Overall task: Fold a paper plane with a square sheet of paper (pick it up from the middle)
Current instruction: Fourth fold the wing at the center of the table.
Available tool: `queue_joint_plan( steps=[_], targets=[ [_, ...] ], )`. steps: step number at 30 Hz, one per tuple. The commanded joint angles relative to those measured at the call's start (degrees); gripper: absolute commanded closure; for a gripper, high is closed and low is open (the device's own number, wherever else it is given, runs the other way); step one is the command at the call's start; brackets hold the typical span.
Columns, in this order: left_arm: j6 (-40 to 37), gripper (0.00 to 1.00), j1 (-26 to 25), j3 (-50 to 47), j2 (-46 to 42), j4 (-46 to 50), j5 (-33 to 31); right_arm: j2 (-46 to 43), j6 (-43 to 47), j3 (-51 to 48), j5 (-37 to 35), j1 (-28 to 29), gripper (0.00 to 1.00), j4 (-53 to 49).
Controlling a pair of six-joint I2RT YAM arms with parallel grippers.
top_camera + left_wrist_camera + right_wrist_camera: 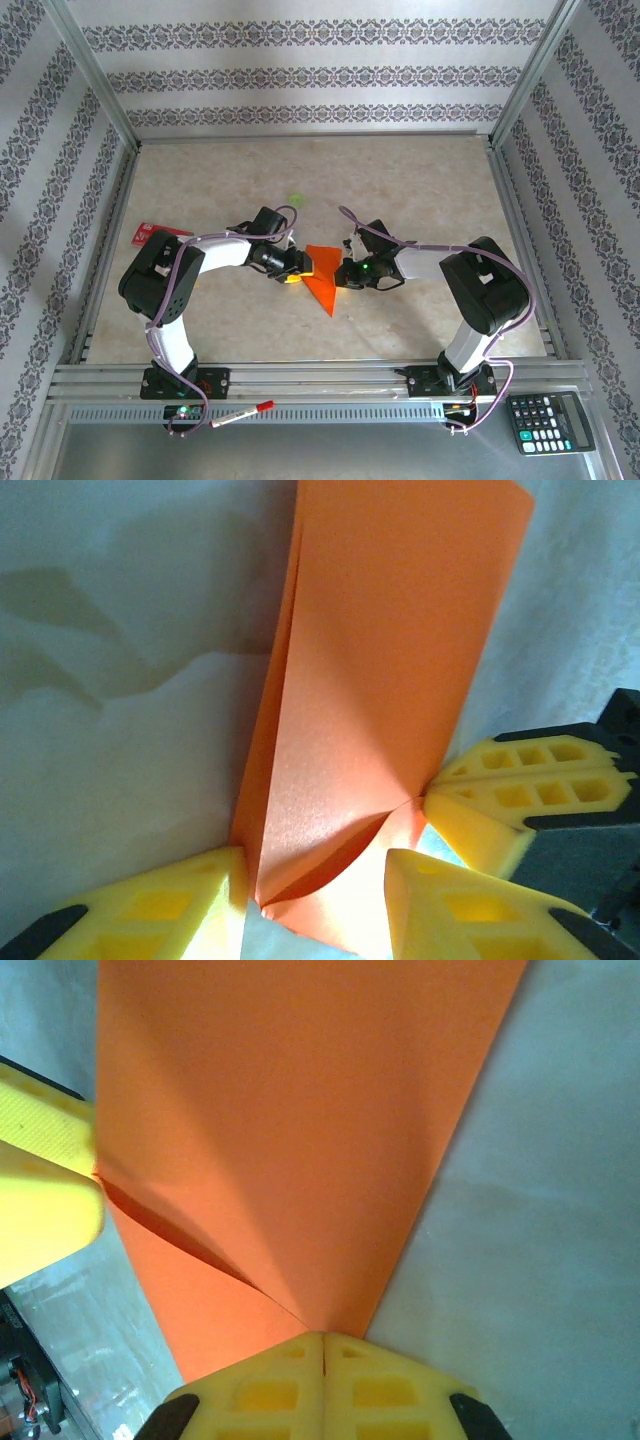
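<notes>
From above, the paper's [322, 285] sides are partly hidden under the left gripper [297, 268] and right gripper [345, 270]. The left wrist view cuts it off at top and bottom, the right wrist view at the top. The red card [150, 235] lies partly under the left arm, its print too small to read.

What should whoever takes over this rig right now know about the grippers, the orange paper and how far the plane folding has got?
Left gripper: open, fingers either side of one end of the orange sheet.
Right gripper: shut, pinching the corner of a lifted flap of the sheet.
Sheet: in the middle of the table, between both grippers.
Done: folded into a layered, tapering shape.
Left: probably crease this flap flat, then make the remaining folds; not a finished plane yet.
</notes>
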State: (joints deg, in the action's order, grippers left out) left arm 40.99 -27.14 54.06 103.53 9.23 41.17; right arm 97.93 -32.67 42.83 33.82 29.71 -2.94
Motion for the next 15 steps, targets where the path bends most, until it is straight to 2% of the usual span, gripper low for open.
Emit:
queue_joint_plan(
  steps=[1, 6, 15],
  targets=[
    [1.44, 0.6, -0.64, -0.3, 0.01, -4.53, 2.87, 1.28, 0.85, 0.06, -1.22, -0.29, 1.0, -1.51],
    [1.32, 0.6, -0.67, -0.53, -0.45, -4.8, 3.1, 1.31, 0.95, 0.06, -1.22, -0.27, 1.0, -1.54],
    [-3.3, 0.61, -0.67, 0.93, -3.21, 2.99, -2.3, 1.84, 1.02, 0.13, -1.06, -0.27, 1.0, -1.56]
  ],
)
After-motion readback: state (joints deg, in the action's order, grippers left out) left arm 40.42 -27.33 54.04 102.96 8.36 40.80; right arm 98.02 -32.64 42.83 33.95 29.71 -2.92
